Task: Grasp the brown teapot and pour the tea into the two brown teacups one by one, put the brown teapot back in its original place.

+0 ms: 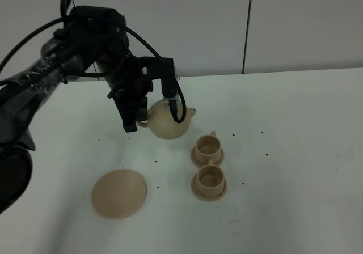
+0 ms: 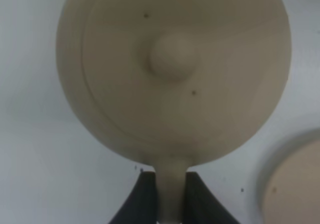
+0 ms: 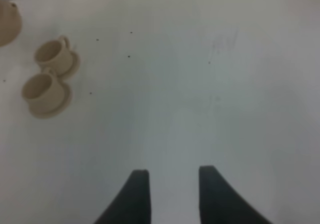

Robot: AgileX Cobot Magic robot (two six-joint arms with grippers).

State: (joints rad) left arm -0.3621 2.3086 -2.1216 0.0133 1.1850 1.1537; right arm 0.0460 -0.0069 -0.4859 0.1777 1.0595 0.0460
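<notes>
Brown teapot (image 1: pixel 168 126), squat, round, matte tan clay, gripped by left pincer (image 2: pixel 169 180).

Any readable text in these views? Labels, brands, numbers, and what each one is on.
None readable.
The brown teapot, far teacup, near teacup, large saucer and white table are all plain.
The black left arm shows no legible marking.
The dark specks on the table are spots, not characters.

table (image 1: pixel 300 129): white, dark-specked | wall (image 1: pixel 306 21): pale panels, dark seam (image 1: pixel 248 27)
</notes>
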